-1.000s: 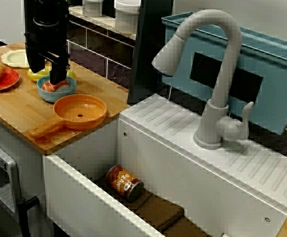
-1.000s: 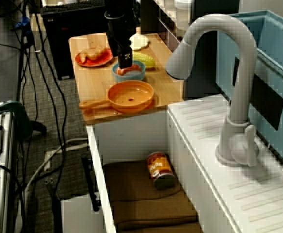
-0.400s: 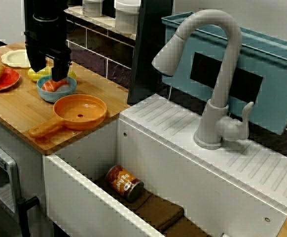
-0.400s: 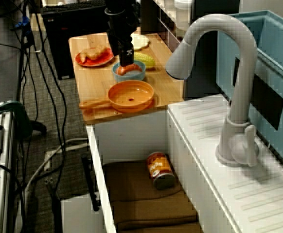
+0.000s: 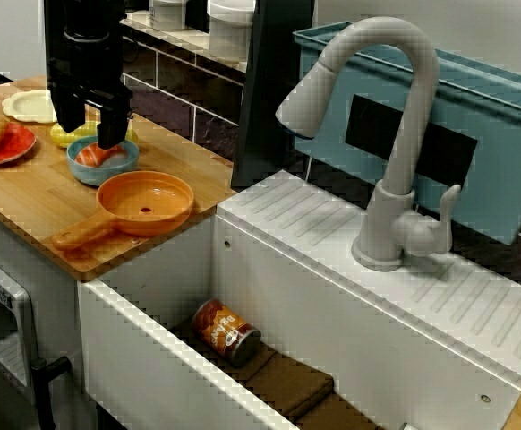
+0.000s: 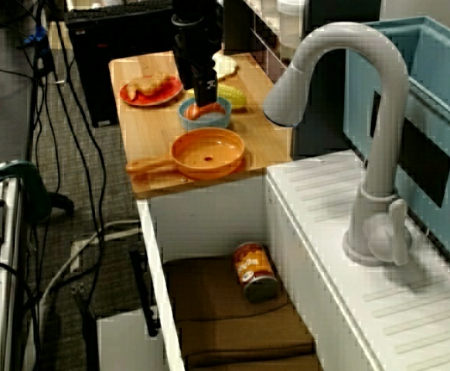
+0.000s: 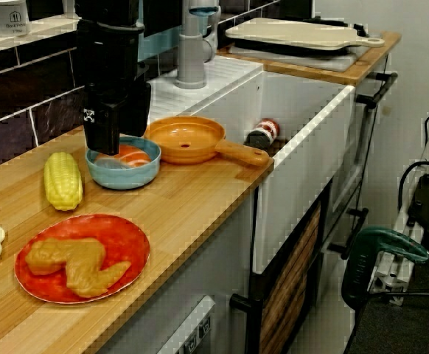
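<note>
Hovering just over the blue bowl [image 5: 102, 168] in the view across the sink, the jaws stood apart and empty, one finger [image 5: 108, 125] hanging above the salmon piece [image 5: 98, 157] that lay inside the bowl. The orange pan [image 5: 144, 199] sat just beside it on the worktop [image 5: 28, 193].

In the view down the sink, the jaws covered the bowl's [image 6: 206, 120] far side, and the corn cob [image 6: 231, 96] lay close behind.

In the view along the worktop, the jaws showed edge-on, so their gap could not be told there. The bowl [image 7: 126, 174] stood very near the pan's [image 7: 185, 140] rim, with the salmon [image 7: 130, 157] low inside.

The fingertips hung close to the bowl's rim, so a descent slightly off centre could catch it and tip or shove the bowl against the pan. A shallow pinch on the smooth, rounded salmon could let it slip free
</note>
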You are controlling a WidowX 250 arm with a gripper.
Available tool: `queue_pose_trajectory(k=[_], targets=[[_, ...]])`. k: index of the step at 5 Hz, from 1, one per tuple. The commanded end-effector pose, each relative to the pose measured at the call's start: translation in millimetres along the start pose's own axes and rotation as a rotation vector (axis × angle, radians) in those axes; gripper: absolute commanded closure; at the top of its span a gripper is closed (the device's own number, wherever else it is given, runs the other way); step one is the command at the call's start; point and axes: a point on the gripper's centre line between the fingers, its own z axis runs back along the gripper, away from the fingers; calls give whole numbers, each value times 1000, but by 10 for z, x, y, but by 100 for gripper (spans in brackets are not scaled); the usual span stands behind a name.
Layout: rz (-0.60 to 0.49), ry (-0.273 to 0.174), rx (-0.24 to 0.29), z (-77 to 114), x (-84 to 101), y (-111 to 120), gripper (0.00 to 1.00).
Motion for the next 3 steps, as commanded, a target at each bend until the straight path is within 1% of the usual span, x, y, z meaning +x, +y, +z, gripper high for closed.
queue_pose_trajectory(k=[1, 3], targets=[[-9, -45, 22, 137, 87, 3, 0], [-11, -37, 32, 100, 124, -16, 0]])
